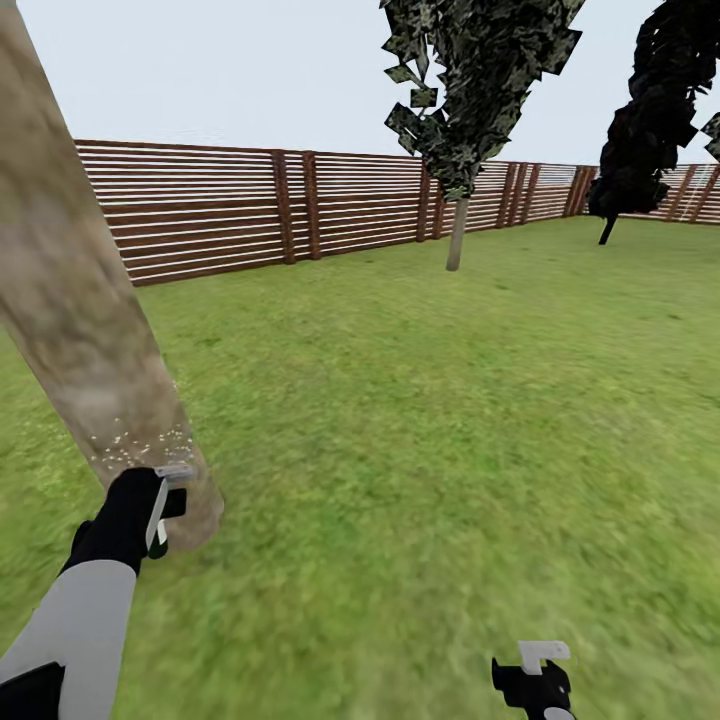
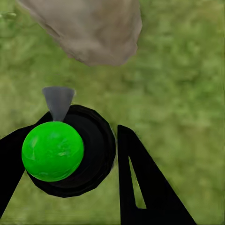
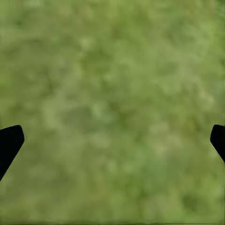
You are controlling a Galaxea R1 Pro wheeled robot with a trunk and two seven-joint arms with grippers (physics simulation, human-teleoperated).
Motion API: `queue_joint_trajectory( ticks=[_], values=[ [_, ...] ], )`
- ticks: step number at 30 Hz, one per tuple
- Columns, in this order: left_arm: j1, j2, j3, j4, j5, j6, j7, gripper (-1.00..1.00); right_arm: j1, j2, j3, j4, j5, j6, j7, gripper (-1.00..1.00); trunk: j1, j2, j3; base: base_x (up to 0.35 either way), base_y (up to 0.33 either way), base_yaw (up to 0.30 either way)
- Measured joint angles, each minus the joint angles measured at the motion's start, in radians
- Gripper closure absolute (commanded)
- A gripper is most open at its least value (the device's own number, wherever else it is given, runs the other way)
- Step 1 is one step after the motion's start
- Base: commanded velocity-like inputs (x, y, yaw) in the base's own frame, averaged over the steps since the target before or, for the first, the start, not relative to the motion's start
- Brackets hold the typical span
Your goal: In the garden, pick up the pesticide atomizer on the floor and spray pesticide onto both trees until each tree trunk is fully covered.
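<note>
- The left pincer [image 1: 165, 505] is holding the pesticide atomizer [image 2: 70, 150] between its two dark fingers [image 2: 140, 183], closed around it. In the left wrist view the bottle is showing as a black round body with a bright green ball on it and a small grey cone pointing toward the trunk.
- So the picking up from the floor is looking finished; the atomizer is not lying on the ground, it is sitting in the left pincer just beside the base of the tree trunk [image 1: 70, 290].
- The nozzle is pointing at the foot of this thick pale trunk, and small white specks [image 1: 145, 438] are showing on the bark just above the pincer. I am judging that spraying of this tree is going on.
- The specks are covering only a low band of the bark. The higher part of the trunk is looking bare, so this trunk is probably not fully covered yet.
- The right pincer [image 1: 535, 675] is hanging low over the lawn [image 1: 450, 420], wide open, with only its two tips at the edges of the right wrist view, and it is holding nothing.
- A second thick pale trunk is not appearing here; behind are the wooden fence [image 1: 220, 205], a thin-trunked tree [image 1: 458, 230] and a black tree [image 1: 650, 110]. The second tree is therefore most likely left to do.
</note>
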Motion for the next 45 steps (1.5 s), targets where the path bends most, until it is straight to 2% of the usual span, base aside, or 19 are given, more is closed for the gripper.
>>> queue_joint_trajectory(
  ticks=[4,7,10,11,13,14,16,18,22,24,26,27,29,31,34,36,38,41,45],
  values=[
    [0.09,0.004,0.004,0.018,0.003,-0.026,-0.002,1.0,0.0,0.0,0.0,0.0,-0.001,0.001,0.0,-1.0,0.0,0.0,0.0,-0.342,-0.002,0.218],
    [0.201,0.005,0.002,0.026,0.004,-0.155,-0.009,1.0,0.0,-0.001,-0.001,-0.001,-0.001,0.001,0.002,-1.0,0.0,0.0,0.0,-0.344,0.0,0.032],
    [0.262,0.005,-0.005,0.066,0.005,-0.29,-0.01,1.0,0.0,-0.002,0.001,-0.004,0.001,0.001,0.005,-1.0,0.0,0.0,0.0,-0.345,0.0,0.004],
    [0.273,0.007,-0.018,0.104,0.007,-0.369,-0.017,1.0,0.0,-0.001,0.003,-0.006,0.003,0.002,0.006,-1.0,0.0,0.0,0.0,-0.345,0.0,0.001],
    [0.281,0.04,-0.121,0.22,0.001,-0.531,-0.101,1.0,0.0,0.001,0.062,-0.027,0.059,0.004,0.01,-1.0,0.0,0.0,0.0,-0.345,0.0,0.0],
    [0.282,0.069,-0.219,0.259,-0.017,-0.586,-0.205,1.0,0.0,-0.001,0.114,-0.092,0.124,0.006,0.062,-1.0,0.0,0.0,0.0,-0.33,0.0,0.0],
    [0.281,0.082,-0.284,0.267,-0.035,-0.622,-0.311,1.0,0.0,-0.01,0.14,-0.174,0.162,0.011,0.197,-1.0,0.0,0.0,0.0,-0.18,0.0,0.0],
    [0.279,0.085,-0.324,0.269,-0.07,-0.661,-0.41,1.0,0.0,-0.027,0.144,-0.233,0.176,0.022,0.371,-1.0,0.0,0.0,0.0,-0.059,0.0,0.0],
    [0.269,0.08,-0.377,0.265,-0.207,-0.71,-0.671,1.0,-0.007,-0.066,0.148,-0.292,0.194,0.04,0.73,-1.0,-0.001,0.0,0.0,-0.009,0.0,0.0],
    [0.268,0.075,-0.383,0.265,-0.221,-0.719,-0.701,1.0,-0.008,-0.069,0.147,-0.309,0.212,0.041,0.771,-1.0,-0.001,0.0,0.0,0.0,0.0,0.0],
    [0.268,0.069,-0.444,0.266,-0.24,-0.746,-0.726,1.0,-0.008,-0.067,0.148,-0.331,0.249,0.042,0.783,-1.0,-0.001,0.0,0.0,0.0,0.0,0.0],
    [0.268,0.068,-0.479,0.267,-0.246,-0.753,-0.743,1.0,-0.008,-0.063,0.149,-0.356,0.285,0.042,0.79,1.0,-0.001,0.0,0.0,0.0,0.0,0.0],
    [0.268,0.065,-0.512,0.266,-0.25,-0.759,-0.76,1.0,-0.008,-0.058,0.149,-0.397,0.346,0.042,0.844,1.0,-0.001,0.0,0.0,0.0,0.0,0.0],
    [0.268,0.061,-0.521,0.265,-0.252,-0.761,-0.765,1.0,-0.009,-0.051,0.149,-0.461,0.37,0.044,0.93,1.0,-0.001,0.0,0.0,0.0,0.0,0.0],
    [0.267,0.036,-0.525,0.266,-0.259,-0.761,-0.767,1.0,-0.01,-0.018,0.152,-0.504,0.377,0.044,0.965,1.0,-0.001,0.0,0.0,0.0,0.0,0.0],
    [0.265,0.009,-0.532,0.274,-0.265,-0.76,-0.779,1.0,-0.011,0.025,0.153,-0.532,0.378,0.043,0.98,1.0,-0.001,0.0,0.0,0.0,0.0,0.0],
    [0.265,-0.005,-0.576,0.274,-0.274,-0.76,-0.796,1.0,-0.013,0.048,0.153,-0.568,0.381,0.045,1.032,1.0,-0.001,0.0,0.0,0.0,0.0,0.0],
    [0.265,-0.013,-0.628,0.266,-0.276,-0.762,-0.803,1.0,-0.015,0.063,0.154,-0.588,0.382,0.046,1.067,1.0,-0.001,0.0,0.0,0.0,0.0,0.0],
    [0.262,-0.049,-0.634,0.264,-0.288,-0.763,-0.804,1.0,-0.015,0.065,0.155,-0.59,0.381,0.046,1.07,1.0,-0.001,0.0,0.0,0.0,0.0,0.0]
  ],
)
